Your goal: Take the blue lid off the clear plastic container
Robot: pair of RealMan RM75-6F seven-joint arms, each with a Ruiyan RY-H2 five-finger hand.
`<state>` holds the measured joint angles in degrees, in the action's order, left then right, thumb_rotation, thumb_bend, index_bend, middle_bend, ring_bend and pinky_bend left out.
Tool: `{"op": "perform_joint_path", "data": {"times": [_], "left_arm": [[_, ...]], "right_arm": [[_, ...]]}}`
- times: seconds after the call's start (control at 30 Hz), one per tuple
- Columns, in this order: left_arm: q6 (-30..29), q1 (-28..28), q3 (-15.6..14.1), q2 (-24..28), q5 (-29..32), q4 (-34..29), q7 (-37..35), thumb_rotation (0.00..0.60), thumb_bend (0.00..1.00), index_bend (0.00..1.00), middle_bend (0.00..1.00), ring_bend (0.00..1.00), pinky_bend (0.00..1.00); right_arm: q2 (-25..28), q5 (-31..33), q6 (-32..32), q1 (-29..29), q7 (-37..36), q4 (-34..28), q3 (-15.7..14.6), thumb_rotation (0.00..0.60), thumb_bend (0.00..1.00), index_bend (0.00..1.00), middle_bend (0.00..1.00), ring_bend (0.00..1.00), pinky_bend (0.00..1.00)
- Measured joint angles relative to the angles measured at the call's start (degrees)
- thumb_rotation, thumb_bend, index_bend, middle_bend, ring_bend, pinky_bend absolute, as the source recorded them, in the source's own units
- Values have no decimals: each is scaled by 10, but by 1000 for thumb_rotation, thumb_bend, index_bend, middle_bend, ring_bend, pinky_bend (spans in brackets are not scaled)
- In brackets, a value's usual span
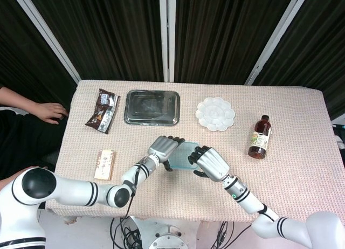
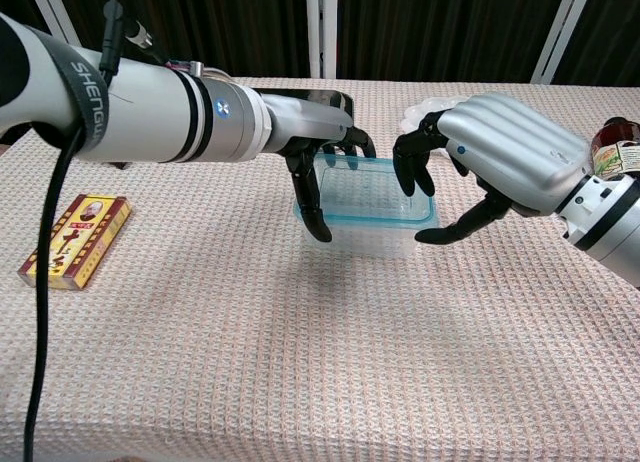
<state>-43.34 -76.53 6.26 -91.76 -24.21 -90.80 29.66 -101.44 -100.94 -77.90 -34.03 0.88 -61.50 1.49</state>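
The clear plastic container (image 1: 182,155) (image 2: 368,230) sits at the table's centre front with its blue lid (image 2: 372,192) on. My left hand (image 1: 163,149) (image 2: 318,150) grips its left end: the fingers reach over the far rim and the thumb runs down the near-left corner. My right hand (image 1: 211,164) (image 2: 497,162) is cupped round the right end. Its fingertips (image 2: 408,178) curl onto the lid's right edge, and its thumb (image 2: 452,228) points at the near-right corner without plainly pressing it.
A metal tray (image 1: 152,106) and a dark snack packet (image 1: 102,110) lie at the back left, and a white flower-shaped palette (image 1: 215,113) at the back right. A brown bottle (image 1: 260,137) stands to the right. A yellow box (image 1: 107,164) lies front left. A person's hand (image 1: 49,111) rests at the left edge.
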Motion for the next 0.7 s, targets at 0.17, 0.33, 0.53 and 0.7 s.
{"op": "perform_joint_path", "data": {"times": [0.17, 0.33, 0.53, 0.7], "left_arm": [[-3, -1, -4, 1, -1, -4, 0, 600, 0, 126, 271, 178, 255], [-2, 0, -6, 2, -2, -3, -4, 600, 0, 116, 265, 178, 254], [26, 4, 1, 11, -4, -8, -29, 600, 0, 44, 181, 111, 203], [47, 7, 3, 19, -9, -5, -53, 600, 0, 21, 145, 74, 189]], "right_arm": [[-2, -2, -12, -3, -5, 4, 4, 600, 344, 560, 599, 456, 635], [1, 0, -19, -3, -10, 4, 6, 600, 354, 560, 599, 457, 635], [-5, -8, -27, -8, -12, 26, 5, 600, 430, 561, 596, 461, 638], [-18, -17, -41, -12, -28, 56, 2, 600, 521, 574, 597, 472, 642]]}}
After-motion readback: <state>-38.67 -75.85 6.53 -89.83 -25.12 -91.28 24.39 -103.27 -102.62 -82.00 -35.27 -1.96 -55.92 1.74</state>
